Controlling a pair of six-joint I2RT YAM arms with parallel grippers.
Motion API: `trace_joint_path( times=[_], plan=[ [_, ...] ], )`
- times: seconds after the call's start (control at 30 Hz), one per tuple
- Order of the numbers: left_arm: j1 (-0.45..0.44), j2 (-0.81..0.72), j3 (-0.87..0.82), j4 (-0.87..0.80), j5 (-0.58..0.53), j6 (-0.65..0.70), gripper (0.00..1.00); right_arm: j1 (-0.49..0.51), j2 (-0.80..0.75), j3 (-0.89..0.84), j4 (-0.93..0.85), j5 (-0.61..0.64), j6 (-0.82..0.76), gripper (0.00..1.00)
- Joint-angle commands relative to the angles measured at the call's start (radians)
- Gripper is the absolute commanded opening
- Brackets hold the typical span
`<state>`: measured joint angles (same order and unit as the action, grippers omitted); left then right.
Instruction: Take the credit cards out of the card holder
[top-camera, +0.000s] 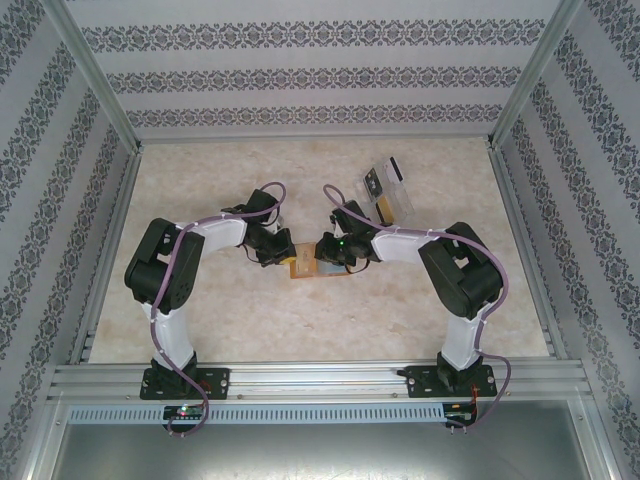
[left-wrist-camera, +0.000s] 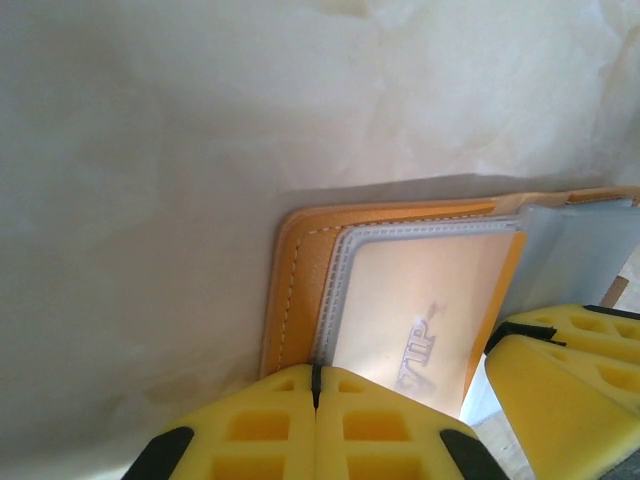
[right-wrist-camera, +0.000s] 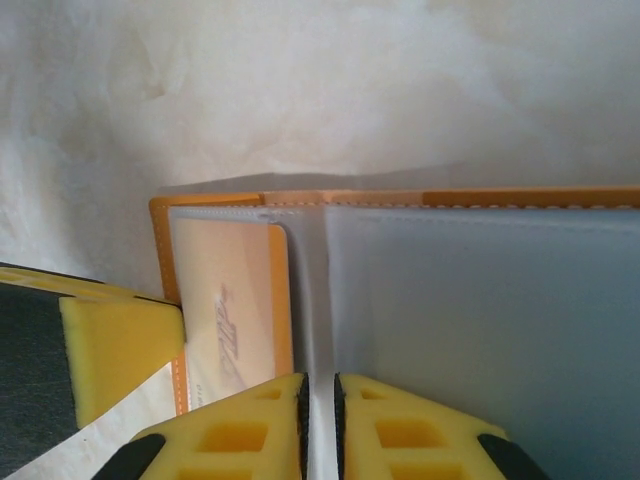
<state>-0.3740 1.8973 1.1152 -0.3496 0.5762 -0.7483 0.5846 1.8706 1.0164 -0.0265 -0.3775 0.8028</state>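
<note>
The orange card holder (top-camera: 300, 266) lies open on the table between both arms. My left gripper (left-wrist-camera: 316, 385) is shut on its left edge, where the orange cover (left-wrist-camera: 300, 290) meets the stitched grey pocket. A yellow-orange credit card (left-wrist-camera: 430, 300) marked VIP sits inside that pocket. My right gripper (right-wrist-camera: 320, 410) is part open around a grey clear pocket leaf (right-wrist-camera: 480, 320) that stands up between its fingers, with the VIP card (right-wrist-camera: 235, 300) just to its left. From above, the left gripper (top-camera: 283, 258) and the right gripper (top-camera: 318, 255) nearly touch over the holder.
A clear plastic tray (top-camera: 388, 195) stands behind the right arm, holding a white card with a dark stripe (top-camera: 395, 168) and a dark card (top-camera: 372, 182). Patterned walls and metal rails enclose the pale marbled table (top-camera: 200, 320).
</note>
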Motion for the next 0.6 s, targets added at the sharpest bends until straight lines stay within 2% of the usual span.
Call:
trace_joint_path(
  times=[0.0,0.57],
  plan=[
    [-0.013,0.026,-0.004,-0.014,-0.024,0.012,0.05,-0.008,-0.008,-0.017,0.052,-0.042,0.019,0.18],
    [-0.013,0.036,-0.009,-0.017,-0.028,0.018,0.04,-0.018,-0.002,-0.037,0.091,-0.093,0.017,0.17]
  ],
)
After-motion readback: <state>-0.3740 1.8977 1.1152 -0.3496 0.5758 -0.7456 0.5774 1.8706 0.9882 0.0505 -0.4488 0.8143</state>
